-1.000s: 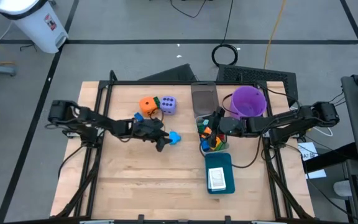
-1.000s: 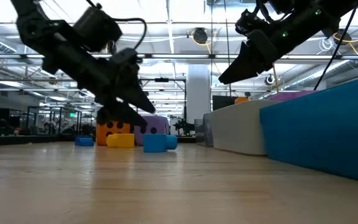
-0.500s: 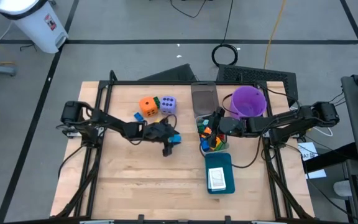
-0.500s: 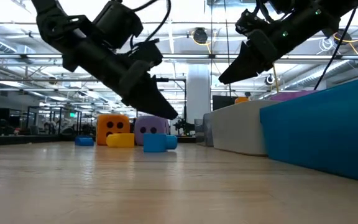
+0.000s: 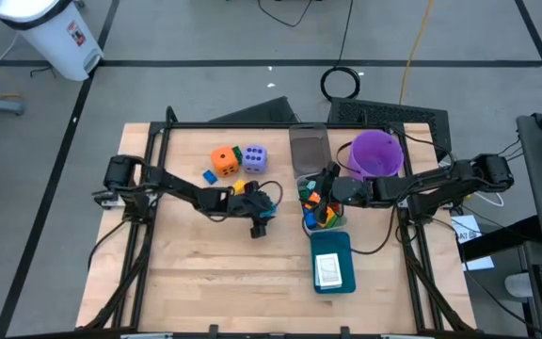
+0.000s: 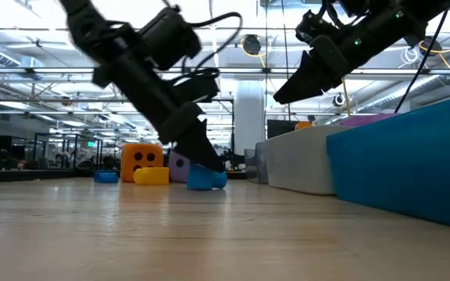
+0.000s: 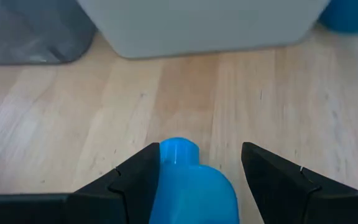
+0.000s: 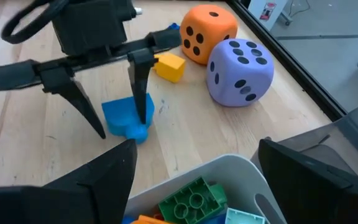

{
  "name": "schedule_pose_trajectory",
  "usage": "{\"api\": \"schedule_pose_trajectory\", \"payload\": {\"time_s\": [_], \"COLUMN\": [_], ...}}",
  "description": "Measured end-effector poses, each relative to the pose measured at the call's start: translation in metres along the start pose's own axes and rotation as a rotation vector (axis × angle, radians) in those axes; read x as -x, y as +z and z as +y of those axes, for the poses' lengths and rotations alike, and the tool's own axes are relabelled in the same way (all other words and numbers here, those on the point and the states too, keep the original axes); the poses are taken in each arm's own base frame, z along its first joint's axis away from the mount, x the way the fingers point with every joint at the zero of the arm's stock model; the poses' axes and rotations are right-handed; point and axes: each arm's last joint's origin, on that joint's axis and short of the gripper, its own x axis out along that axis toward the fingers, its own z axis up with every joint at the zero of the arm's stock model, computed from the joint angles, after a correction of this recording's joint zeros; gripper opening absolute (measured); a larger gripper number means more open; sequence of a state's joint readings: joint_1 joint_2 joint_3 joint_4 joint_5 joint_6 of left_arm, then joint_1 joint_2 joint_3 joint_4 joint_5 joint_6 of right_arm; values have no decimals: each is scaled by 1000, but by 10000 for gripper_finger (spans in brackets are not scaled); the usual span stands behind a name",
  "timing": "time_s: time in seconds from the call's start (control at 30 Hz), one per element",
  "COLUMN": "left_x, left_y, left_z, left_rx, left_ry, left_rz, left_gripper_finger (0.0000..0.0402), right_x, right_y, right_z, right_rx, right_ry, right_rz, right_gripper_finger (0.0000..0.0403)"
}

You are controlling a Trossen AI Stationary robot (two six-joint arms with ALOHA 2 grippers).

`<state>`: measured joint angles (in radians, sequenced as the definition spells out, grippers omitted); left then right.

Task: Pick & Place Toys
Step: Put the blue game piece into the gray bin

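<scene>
Since a second ago my left hand (image 8: 114,121) has travelled across the light wooden table (image 5: 205,273) toward the white bin and come down over the flat sky-blue plastic block (image 8: 125,116), which has shifted slightly toward the bin. Now my fingers stand apart with one on each side of the block, tips at the table surface; the left wrist view shows the block (image 7: 191,183) filling most of the gap between them, but I cannot tell whether the fingers press on it yet. The block lies on the table just beside the white plastic bin (image 8: 229,171). Behind it sit the large orange foam die with black dots (image 8: 209,32) and the lavender foam die with black dots (image 8: 240,71), close together, with a small yellow plastic block (image 8: 169,66) in front of the orange one. My right hand (image 5: 327,193) hangs wide open and empty above the white bin, where green, orange and other coloured bricks (image 8: 197,199) lie heaped. A round purple bucket (image 5: 376,155) stands behind the bin, and a teal tray (image 5: 332,268) with a white card (image 5: 328,271) lies nearer the table's front edge.
</scene>
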<state>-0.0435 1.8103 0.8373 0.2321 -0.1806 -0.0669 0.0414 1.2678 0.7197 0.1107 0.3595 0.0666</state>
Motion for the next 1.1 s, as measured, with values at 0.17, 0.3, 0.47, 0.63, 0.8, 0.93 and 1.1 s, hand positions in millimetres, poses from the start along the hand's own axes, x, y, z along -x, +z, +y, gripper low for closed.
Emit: {"api": "schedule_pose_trajectory", "payload": {"time_s": [0.17, 0.3, 0.47, 0.63, 0.8, 0.93, 1.1], "left_x": [3, 8, 9, 1, -15, -23, -21], "left_y": [26, 46, 52, 45, 35, 25, 19], "left_z": [8, 21, 35, 33, 25, 25, 25], "left_rx": [-57, -50, 39, 82, 68, 101, 163], "left_ry": [-17, -47, -33, -69, -77, -61, -40], "left_rz": [184, 241, 261, 291, 314, 378, 453], "left_gripper_finger": [234, 234, 234, 234, 234, 234, 234], "right_x": [0, 0, 0, 0, 0, 0, 0], "right_y": [1, 1, 1, 1, 2, 3, 3], "right_z": [0, 0, 0, 0, 0, 0, 0], "right_rx": [-3, -4, -14, -22, -23, -19, -17], "right_ry": [1, 1, 1, 2, 2, 3, 2], "right_rz": [-8, -10, -10, -10, -19, -33, -33], "right_gripper_finger": [309, 309, 309, 309, 309, 309, 309]}}
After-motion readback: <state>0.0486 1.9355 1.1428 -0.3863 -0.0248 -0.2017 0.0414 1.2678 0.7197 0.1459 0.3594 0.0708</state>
